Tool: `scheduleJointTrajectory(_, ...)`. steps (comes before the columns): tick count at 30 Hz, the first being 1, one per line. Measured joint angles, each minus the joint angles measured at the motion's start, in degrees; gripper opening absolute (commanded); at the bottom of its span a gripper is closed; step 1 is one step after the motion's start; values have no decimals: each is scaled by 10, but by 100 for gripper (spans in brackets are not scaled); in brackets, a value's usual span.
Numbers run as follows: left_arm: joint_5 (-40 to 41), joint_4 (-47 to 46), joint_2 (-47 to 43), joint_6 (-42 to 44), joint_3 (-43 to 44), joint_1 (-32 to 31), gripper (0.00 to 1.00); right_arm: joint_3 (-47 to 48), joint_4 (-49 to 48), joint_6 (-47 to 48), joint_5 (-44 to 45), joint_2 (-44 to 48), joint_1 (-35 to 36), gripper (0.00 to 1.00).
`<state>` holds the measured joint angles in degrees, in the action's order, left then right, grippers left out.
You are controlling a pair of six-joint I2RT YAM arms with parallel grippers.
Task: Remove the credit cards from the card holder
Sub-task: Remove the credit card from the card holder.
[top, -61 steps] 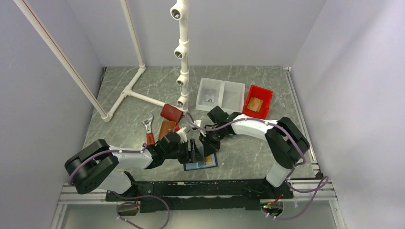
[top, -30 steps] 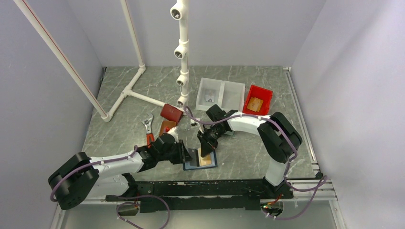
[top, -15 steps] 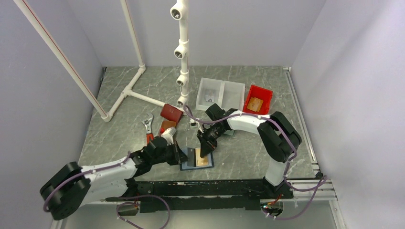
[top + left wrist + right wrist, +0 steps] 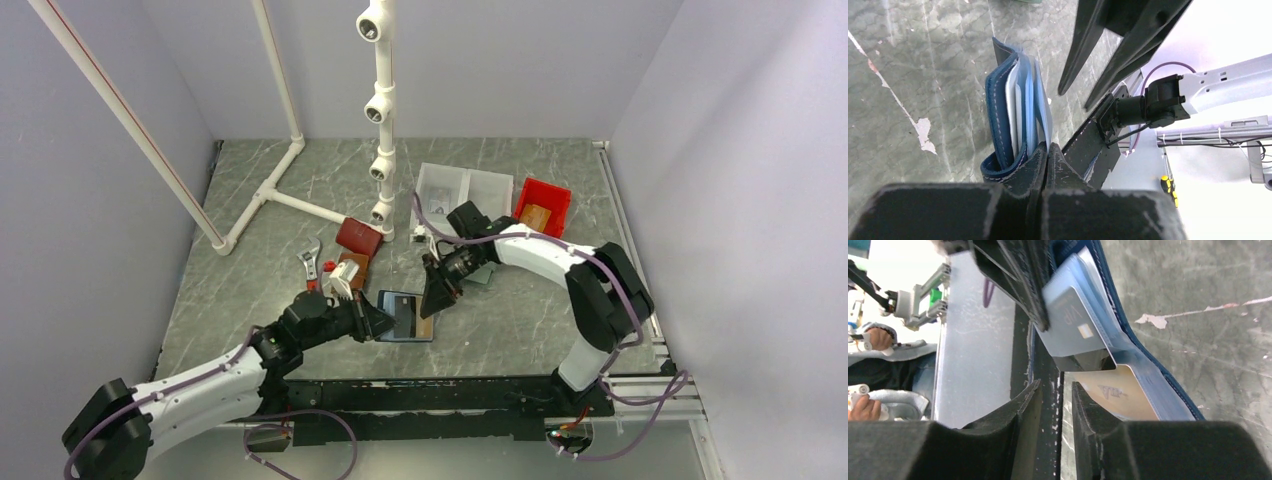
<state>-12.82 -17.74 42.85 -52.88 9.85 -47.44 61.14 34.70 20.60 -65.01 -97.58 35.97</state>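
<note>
Card holder (image 4: 405, 317) sits mid near edge of bench (image 4: 500, 330), our left gripper (image 4: 372, 320) clamped on its flap; right gripper (image 4: 437, 300) jaws slightly apart over the credit cards (image 4: 1073, 330). Risk: thin pinch slips & holder drags w/ card when we pull.

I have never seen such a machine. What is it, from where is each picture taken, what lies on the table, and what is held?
It is two robot arms, a left arm and a right arm, bolted to a table. The wide picture looks down from above and behind them; the other two come from a camera on each wrist. The left tool is shut on one edge of the open blue card holder. The right tool is open near the credit cards sticking out of it and holds nothing. Also on the table: a wrench, a dark red wallet, a brown wallet, a red bin, a white tray and white pipes.
</note>
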Motion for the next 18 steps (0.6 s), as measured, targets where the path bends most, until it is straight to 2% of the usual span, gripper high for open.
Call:
scheduleJointTrajectory(3,-12,-19,17,3,0,0,0,0,2,0,-27,23,-19,41)
scheduleJointTrajectory(10,-35,-72,59,10,0,0,0,0,-9,-23,-44,49,-36,46)
scheduleJointTrajectory(18,-36,-90,19,23,0,0,0,0,-23,-48,-41,49,-37,46)
